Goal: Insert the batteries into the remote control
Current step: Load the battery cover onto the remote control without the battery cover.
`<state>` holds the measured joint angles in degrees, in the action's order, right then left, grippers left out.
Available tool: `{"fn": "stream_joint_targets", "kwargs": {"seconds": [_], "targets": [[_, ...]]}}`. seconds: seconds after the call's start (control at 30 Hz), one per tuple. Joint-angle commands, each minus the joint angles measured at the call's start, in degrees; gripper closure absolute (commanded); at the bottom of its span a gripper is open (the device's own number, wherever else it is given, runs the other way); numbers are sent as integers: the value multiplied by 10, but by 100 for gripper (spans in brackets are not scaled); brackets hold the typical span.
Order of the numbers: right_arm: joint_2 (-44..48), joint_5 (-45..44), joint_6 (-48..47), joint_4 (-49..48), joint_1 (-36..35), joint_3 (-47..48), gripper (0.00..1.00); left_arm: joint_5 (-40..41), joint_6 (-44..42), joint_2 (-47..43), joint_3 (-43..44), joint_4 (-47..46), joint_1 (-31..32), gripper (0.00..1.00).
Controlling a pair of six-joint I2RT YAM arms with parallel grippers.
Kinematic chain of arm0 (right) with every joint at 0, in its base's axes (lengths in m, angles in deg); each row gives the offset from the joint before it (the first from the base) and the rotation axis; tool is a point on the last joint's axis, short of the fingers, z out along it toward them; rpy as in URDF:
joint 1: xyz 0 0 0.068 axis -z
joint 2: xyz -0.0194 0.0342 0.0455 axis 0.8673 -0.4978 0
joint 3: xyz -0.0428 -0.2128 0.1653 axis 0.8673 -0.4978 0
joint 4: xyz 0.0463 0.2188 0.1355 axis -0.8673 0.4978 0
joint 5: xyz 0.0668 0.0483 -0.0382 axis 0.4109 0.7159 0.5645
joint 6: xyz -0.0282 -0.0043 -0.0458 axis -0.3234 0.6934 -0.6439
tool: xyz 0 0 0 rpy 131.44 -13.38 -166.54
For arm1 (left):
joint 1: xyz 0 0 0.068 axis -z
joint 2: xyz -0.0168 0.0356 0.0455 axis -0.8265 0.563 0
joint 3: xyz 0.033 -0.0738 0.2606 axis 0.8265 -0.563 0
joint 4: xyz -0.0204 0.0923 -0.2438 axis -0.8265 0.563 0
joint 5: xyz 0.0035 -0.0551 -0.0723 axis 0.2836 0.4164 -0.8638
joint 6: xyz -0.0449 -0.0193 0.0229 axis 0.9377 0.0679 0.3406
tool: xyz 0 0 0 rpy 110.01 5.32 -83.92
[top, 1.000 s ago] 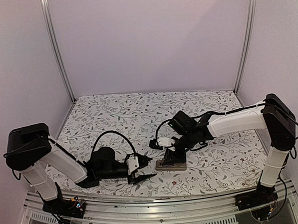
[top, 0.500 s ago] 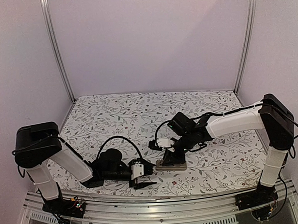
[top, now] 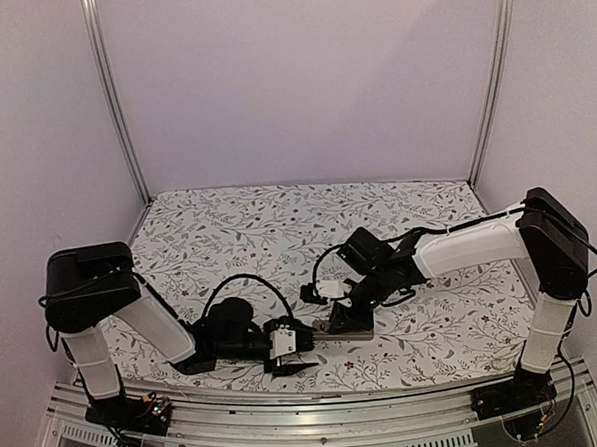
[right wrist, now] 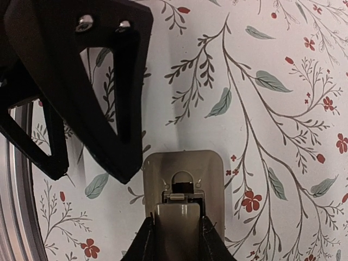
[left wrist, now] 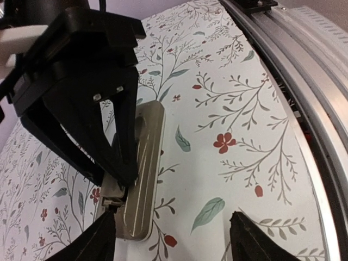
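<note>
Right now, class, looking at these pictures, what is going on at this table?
The right gripper is shut on the remote control, holding it grey-tan back up on the flowered table cover. The left gripper is open and empty, hovering close to one end of the remote. No batteries are in view, so loading does not seem to have begun.

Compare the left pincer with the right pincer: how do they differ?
The left pincer stands open and empty; the right pincer is closed on the remote control. The left pincer lies low, aimed at the remote from the side; the right pincer reaches down onto it. Both are mostly black.
</note>
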<state>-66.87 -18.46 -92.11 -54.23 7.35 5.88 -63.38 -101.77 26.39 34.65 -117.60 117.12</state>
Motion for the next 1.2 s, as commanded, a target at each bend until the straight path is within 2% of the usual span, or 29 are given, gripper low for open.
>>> {"fn": "stream_joint_targets", "kwargs": {"seconds": [0.0, 1.17], "targets": [[-13, -1, 2, -4, 1, 5, 91, 9, -22, 18, 14, -12, 3, 29], [-6, 37, 24, -27, 14, 6, 92, 24, -18, 17, 10, -8, 3, 29]]}}
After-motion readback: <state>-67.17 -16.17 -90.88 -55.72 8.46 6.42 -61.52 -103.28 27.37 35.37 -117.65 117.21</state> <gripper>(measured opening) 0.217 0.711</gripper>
